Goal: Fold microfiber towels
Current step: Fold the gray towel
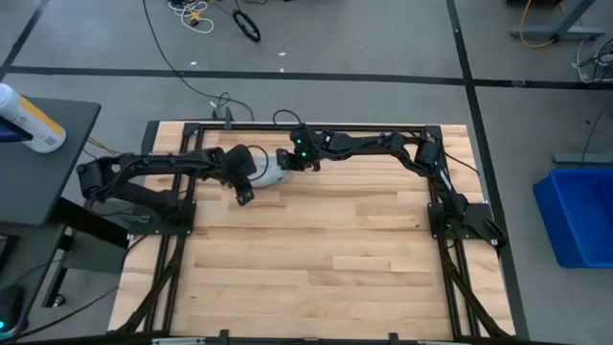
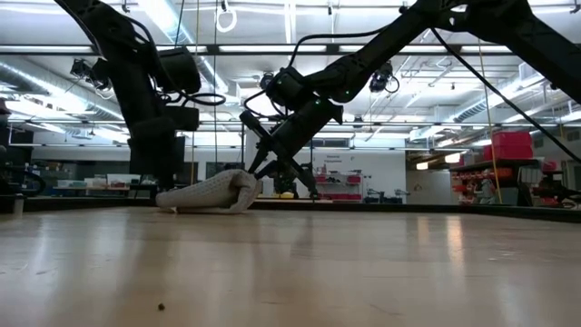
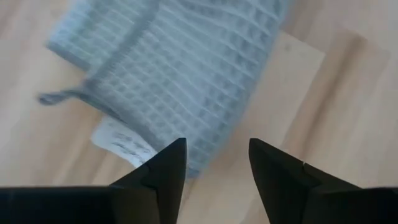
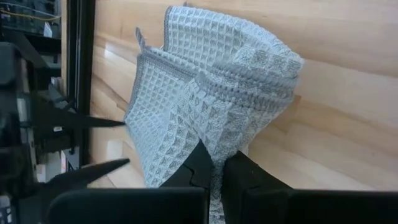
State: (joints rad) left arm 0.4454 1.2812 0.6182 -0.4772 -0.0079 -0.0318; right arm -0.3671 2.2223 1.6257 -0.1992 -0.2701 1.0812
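The light grey-blue waffle-textured towel (image 1: 269, 172) lies bunched in a heap near the table's far edge; it also shows in the low view (image 2: 211, 193). Its white tag (image 3: 122, 144) sticks out at one corner. My right gripper (image 4: 214, 171) is shut on the towel, at the heap's right side (image 1: 290, 160). My left gripper (image 3: 214, 167) is open just off the heap's near left side (image 1: 243, 195), its fingers short of the tagged corner and touching nothing. Its open fingers also show in the right wrist view (image 4: 93, 143). My right gripper pinches a bunched fold of the towel (image 4: 219, 142) between its two fingers, several layers with stitched edges gathered there. The fingers come slanting down from the table's right side. The towel's right end is drawn up a little (image 2: 247, 184); the remainder lies slack on the table.
A black frame (image 1: 316, 127) runs along the table's far edge just behind the towel. Bare wood (image 1: 316, 259) stretches toward the near edge. A blue bin (image 1: 579, 216) stands off the table's right, and a bottle (image 1: 29, 120) lies on a side stand at left.
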